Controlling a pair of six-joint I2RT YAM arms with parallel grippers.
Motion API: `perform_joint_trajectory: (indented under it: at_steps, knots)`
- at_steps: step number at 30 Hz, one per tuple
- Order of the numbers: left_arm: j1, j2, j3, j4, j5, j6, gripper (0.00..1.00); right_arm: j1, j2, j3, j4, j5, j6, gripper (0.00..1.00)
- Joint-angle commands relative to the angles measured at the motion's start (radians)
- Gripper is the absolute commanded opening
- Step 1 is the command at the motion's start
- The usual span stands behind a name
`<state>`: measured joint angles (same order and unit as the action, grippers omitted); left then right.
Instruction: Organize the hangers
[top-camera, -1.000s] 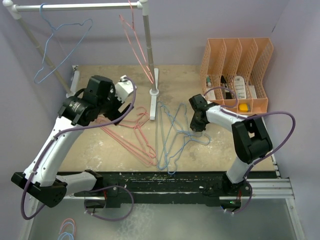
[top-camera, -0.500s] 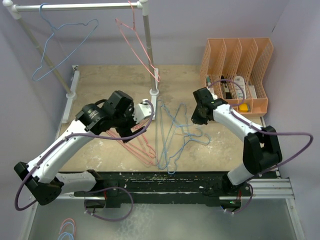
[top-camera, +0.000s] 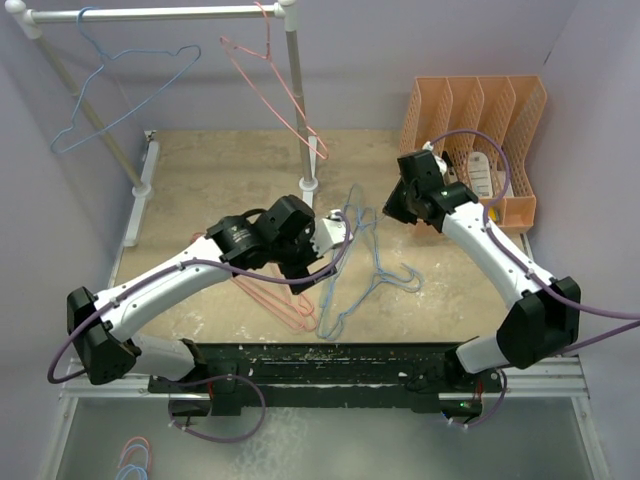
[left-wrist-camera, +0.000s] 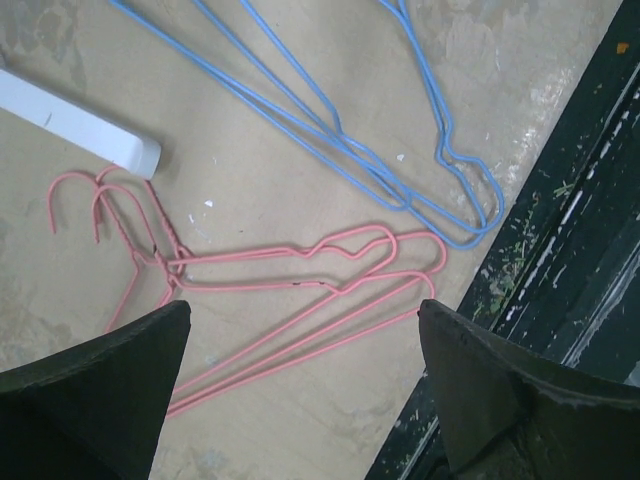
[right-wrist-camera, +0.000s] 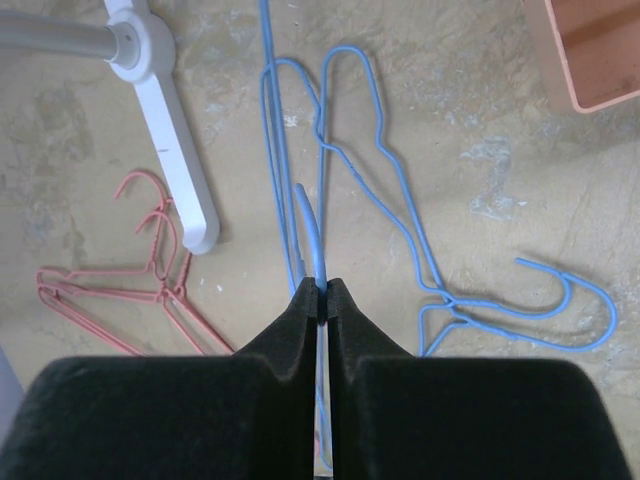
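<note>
**Top view.** The left gripper (top-camera: 325, 238) hangs over the middle of the tan desk (top-camera: 210, 180). It is just beyond the pink-red wire hangers (top-camera: 285, 300), which lie in a pile near the desk's front edge. The right gripper (top-camera: 393, 212) is right of centre, above the light blue wire hangers (top-camera: 385, 280) spread on the desk. A white pole rack (top-camera: 295, 90) stands at the back edge. One hanging blue hanger (top-camera: 120, 108) and one hanging pink hanger (top-camera: 270, 97) are hooked on its rail. An orange slotted file holder (top-camera: 470, 105) fills the back right corner.

**Left wrist.** The left gripper (left-wrist-camera: 305, 310) has its two dark fingers (left-wrist-camera: 100, 390) spread wide, holding nothing. Below them the pink-red wire hangers (left-wrist-camera: 300, 270) lie flat and overlapping. The light blue wire hangers (left-wrist-camera: 400, 170) lie beside them, nearer the desk's black front edge (left-wrist-camera: 560, 250). The rack's white foot (left-wrist-camera: 80, 125) ends just beside the pink hooks.

**Right wrist.** The right gripper (right-wrist-camera: 320, 285) has its black pads pressed together on the pinched blue hanger (right-wrist-camera: 316, 245), whose wire runs up out of the jaws. More light blue wire hangers (right-wrist-camera: 400, 230) lie on the desk beyond. The pink-red wire hangers (right-wrist-camera: 150, 290) are at the left, by the white foot (right-wrist-camera: 180, 170).
</note>
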<state>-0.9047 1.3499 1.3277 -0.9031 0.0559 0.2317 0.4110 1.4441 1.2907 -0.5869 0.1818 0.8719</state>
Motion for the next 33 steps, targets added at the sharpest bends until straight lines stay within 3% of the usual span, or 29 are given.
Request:
perform_joint_trajectory:
  at_steps: [1,13,23,26,30,32,33]
  knots:
    - [-0.033,0.008,-0.069,0.225,-0.027,-0.078,0.99,-0.002,-0.022,0.057,0.027,-0.031,0.053,0.00]
    - [-0.035,0.186,-0.164,0.445,-0.017,-0.055,0.99,-0.004,0.058,0.183,0.127,-0.117,0.087,0.00]
    - [0.007,0.255,-0.206,0.554,-0.107,0.004,0.98,-0.007,0.065,0.183,0.146,-0.151,0.087,0.00]
    - [0.031,0.253,-0.212,0.550,-0.109,0.017,0.88,-0.012,0.064,0.178,0.151,-0.154,0.084,0.00]
    - [0.042,0.231,-0.243,0.548,-0.115,0.026,0.82,-0.021,0.066,0.173,0.164,-0.176,0.084,0.00]
    - [0.047,0.231,-0.258,0.548,-0.106,0.022,0.73,-0.026,0.070,0.170,0.174,-0.191,0.086,0.00]
    - [0.048,0.233,-0.266,0.545,-0.102,0.020,0.63,-0.029,0.072,0.170,0.179,-0.200,0.088,0.00]
